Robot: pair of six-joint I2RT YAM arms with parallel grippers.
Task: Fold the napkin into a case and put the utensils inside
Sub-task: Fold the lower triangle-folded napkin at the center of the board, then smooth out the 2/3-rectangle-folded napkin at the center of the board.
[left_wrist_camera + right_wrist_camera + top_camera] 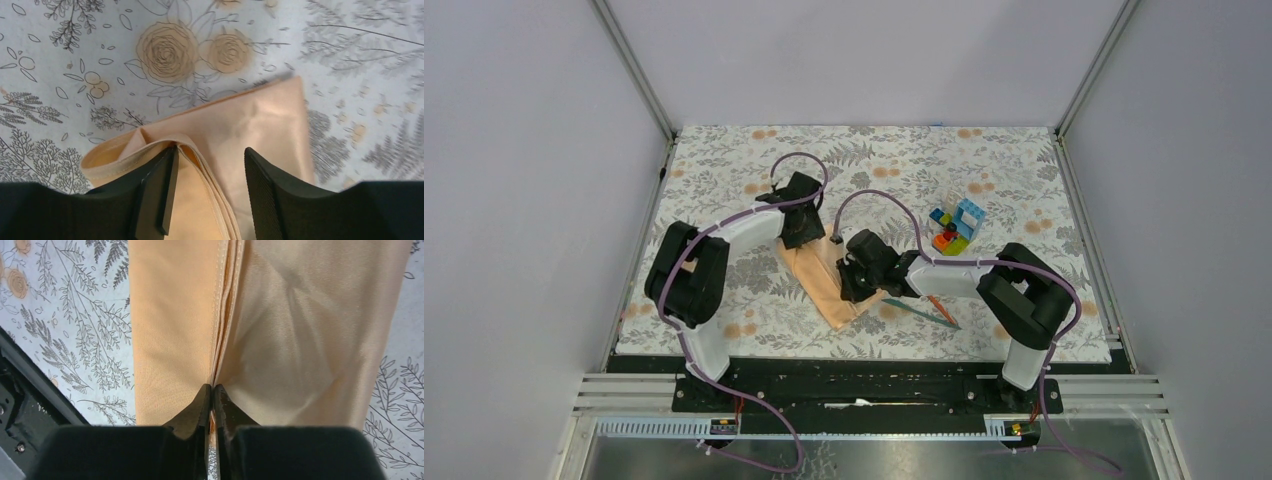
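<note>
Jaws: left gripper (211, 155) open, straddling the napkin's (817, 283) layered edge at the far end; right gripper (213, 390) pinched shut on its hem at the near end. Napkin sits mid-mat (724, 180), folded to a strip, no case yet I'd say. Utensils (936, 310) lie just right, not inside.

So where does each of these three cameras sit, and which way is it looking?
Top external: above and behind the arms, looking down on the floral mat; both arms show whole.
Left wrist: on the left arm, looking down past the open left gripper at the napkin.
Right wrist: on the right arm, looking down past the right gripper, shut on the napkin's layered edge.
Shared: both wrist views show the same napkin's stacked hems.
</note>
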